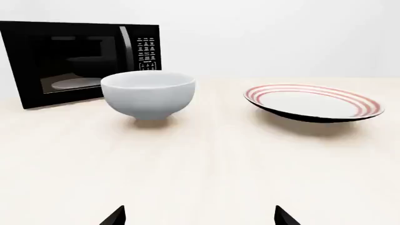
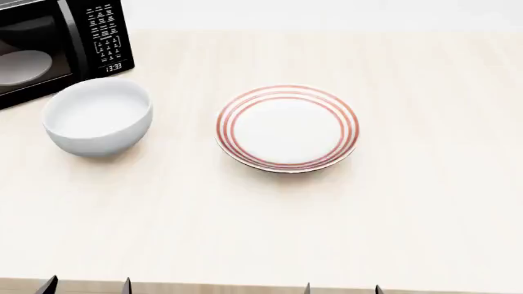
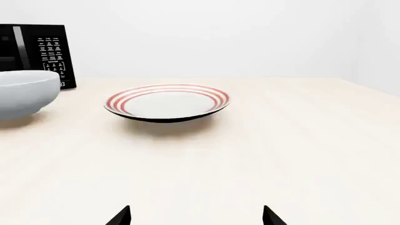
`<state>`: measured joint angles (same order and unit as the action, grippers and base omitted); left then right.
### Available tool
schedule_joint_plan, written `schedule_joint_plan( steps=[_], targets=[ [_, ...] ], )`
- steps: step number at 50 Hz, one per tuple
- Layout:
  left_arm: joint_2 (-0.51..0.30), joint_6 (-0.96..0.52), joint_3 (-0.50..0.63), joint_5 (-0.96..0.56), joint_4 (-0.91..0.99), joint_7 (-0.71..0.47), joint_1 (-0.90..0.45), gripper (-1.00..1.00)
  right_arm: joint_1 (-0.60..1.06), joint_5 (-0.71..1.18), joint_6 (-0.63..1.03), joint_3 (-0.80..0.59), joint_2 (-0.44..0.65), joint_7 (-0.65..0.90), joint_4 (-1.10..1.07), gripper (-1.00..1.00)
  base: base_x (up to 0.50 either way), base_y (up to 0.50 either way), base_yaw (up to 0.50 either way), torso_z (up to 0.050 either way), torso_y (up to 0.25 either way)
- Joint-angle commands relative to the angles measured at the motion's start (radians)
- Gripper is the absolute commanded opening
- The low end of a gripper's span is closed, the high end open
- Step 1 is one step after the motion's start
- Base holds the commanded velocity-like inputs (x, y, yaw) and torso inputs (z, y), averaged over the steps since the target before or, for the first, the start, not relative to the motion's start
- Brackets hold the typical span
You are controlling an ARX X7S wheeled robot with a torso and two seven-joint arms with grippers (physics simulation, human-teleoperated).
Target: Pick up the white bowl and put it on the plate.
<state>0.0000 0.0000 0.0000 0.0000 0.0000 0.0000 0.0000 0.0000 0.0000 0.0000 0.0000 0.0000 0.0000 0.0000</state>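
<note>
On pale matte wood table (image 2: 425, 202): glossy deep white bowl (image 2: 97, 116), flat red-ringed plate (image 2: 287, 127), both grippers' fingers apart.

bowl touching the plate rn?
Apart. In the head view a clear strip of bare table separates the white bowl from the red-ringed plate; the left wrist view shows the same gap.

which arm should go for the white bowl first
Left, probably. In the head view the white bowl sits on the robot's left, left of the plate, and nearer the left end effector.
</note>
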Motion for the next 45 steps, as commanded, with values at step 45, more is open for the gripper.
schedule_joint_plan(
  steps=[45],
  targets=[
    [-0.079,-0.101,0.075,0.059,0.412,-0.147,0.049,1.0,-0.095,-0.023,0.187,-0.109,0.076,0.168,-0.552,1.0,0.0,0.0,0.0,0.0,0.0]
  ],
)
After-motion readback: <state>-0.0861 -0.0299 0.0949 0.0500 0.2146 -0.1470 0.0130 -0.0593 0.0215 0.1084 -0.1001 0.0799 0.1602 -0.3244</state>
